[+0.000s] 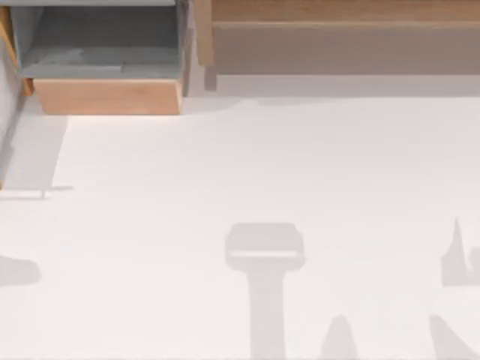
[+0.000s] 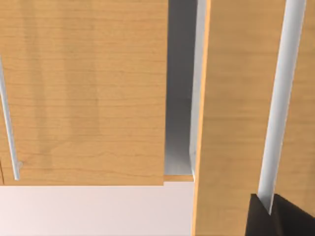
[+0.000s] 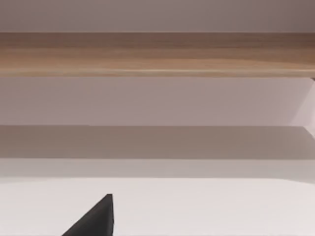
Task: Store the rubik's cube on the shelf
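The white table (image 1: 247, 172) spreads wide, carrying only grey arm shadows. Along its far edge on the right runs the shelf (image 1: 337, 15), a long wooden board with a grey-brown panel beneath; the right wrist view faces it, well ahead of the right claw (image 3: 93, 219), of which one dark tip shows. At far left sits a grey-lined box (image 1: 105, 96). The left claw (image 2: 280, 216) hangs close before wooden panels. Neither claw's opening can be told.
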Controlling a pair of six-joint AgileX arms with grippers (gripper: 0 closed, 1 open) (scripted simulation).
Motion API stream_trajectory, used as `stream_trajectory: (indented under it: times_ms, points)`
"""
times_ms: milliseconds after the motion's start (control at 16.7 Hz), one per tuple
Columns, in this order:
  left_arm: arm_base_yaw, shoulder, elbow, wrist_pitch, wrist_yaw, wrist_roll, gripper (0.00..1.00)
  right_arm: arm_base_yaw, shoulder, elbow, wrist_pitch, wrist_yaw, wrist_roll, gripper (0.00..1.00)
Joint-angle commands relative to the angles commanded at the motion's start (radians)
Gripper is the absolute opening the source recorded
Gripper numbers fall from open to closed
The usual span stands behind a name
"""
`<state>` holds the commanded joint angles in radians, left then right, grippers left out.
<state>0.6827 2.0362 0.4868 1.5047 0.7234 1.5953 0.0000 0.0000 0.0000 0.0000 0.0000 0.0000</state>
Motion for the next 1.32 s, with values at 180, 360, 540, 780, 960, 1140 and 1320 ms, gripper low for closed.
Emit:
stream_trajectory:
  times_ms: [180, 360, 540, 780, 960, 1140, 1320]
  points:
    - [0.000, 0.000, 0.000, 0.000, 0.000, 0.000, 0.08, 0.000, 0.000, 0.000, 0.000, 0.000, 0.000, 1.00]
    - [0.000, 0.000, 0.000, 0.000, 0.000, 0.000, 0.30, 0.000, 0.000, 0.000, 0.000, 0.000, 0.000, 1.00]
    - [0.000, 0.000, 0.000, 0.000, 0.000, 0.000, 0.53, 0.000, 0.000, 0.000, 0.000, 0.000, 0.000, 1.00]
    - [0.000, 0.000, 0.000, 0.000, 0.000, 0.000, 0.83, 0.000, 0.000, 0.000, 0.000, 0.000, 0.000, 1.00]
    - [0.000, 0.000, 0.000, 0.000, 0.000, 0.000, 1.00, 0.000, 0.000, 0.000, 0.000, 0.000, 0.000, 1.00]
    - [0.000, 0.000, 0.000, 0.000, 0.000, 0.000, 1.00, 0.000, 0.000, 0.000, 0.000, 0.000, 0.000, 1.00]
    - [0.000, 0.000, 0.000, 0.000, 0.000, 0.000, 1.00, 0.000, 0.000, 0.000, 0.000, 0.000, 0.000, 1.00]
